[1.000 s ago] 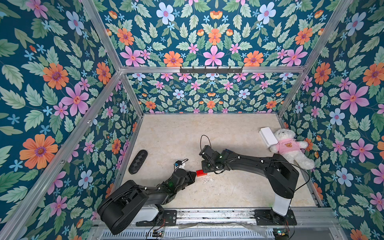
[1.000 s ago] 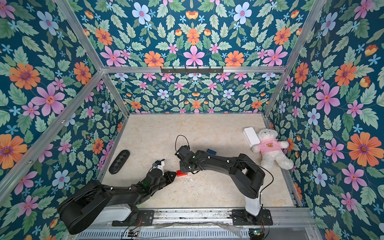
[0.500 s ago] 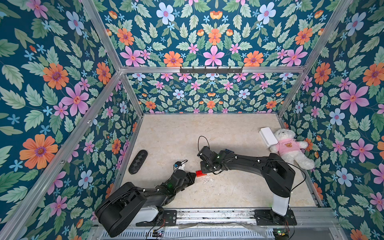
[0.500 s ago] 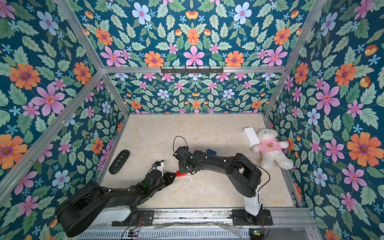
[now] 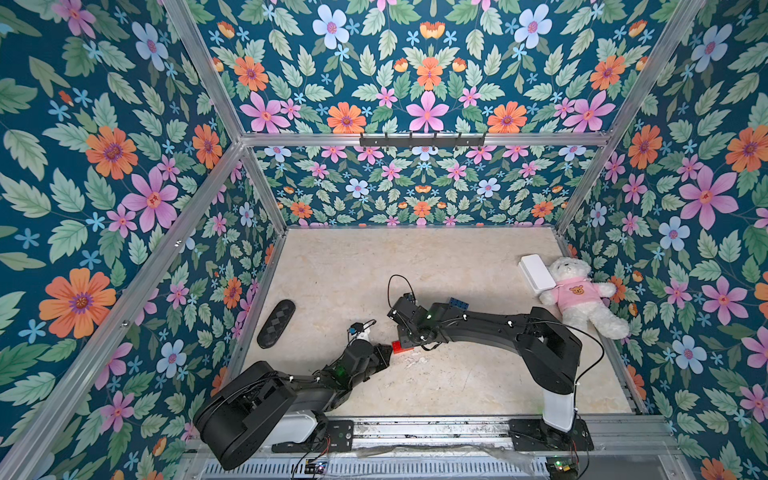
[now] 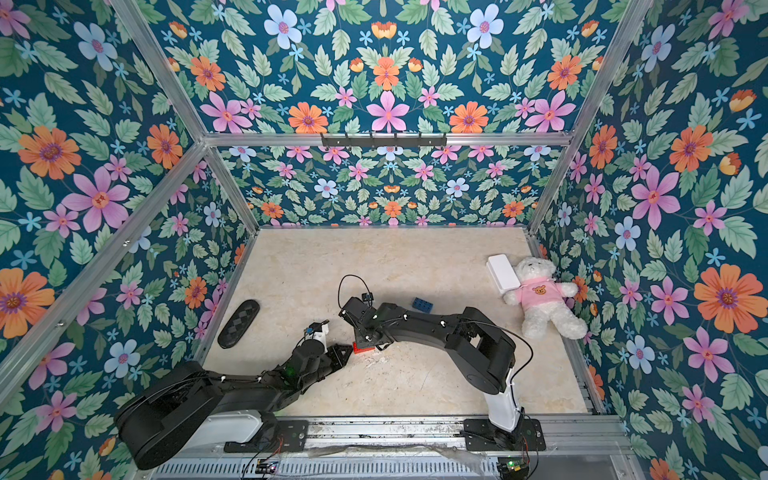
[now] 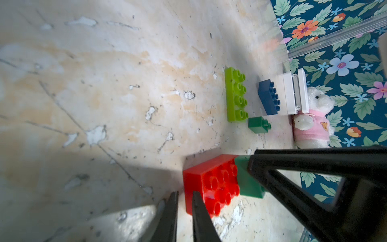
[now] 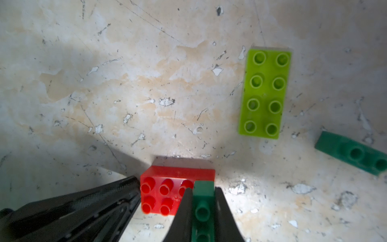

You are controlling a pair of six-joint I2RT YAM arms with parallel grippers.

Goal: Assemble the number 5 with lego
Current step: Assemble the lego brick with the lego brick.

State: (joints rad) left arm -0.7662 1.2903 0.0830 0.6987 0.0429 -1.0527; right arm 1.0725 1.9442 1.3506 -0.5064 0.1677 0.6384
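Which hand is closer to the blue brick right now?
Right. The right hand grips a dark-green brick on the red brick, at its end facing the blue brick; the left hand sits at the opposite end, farther away.

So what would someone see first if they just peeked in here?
Probably the bright flowery walls all around. Then, mid-floor, the right gripper is shut on a dark-green brick sitting on one end of the red brick, with the shut left gripper right at the red brick's other end. A white teddy in a pink top lies by the right-hand wall, next to a white box.
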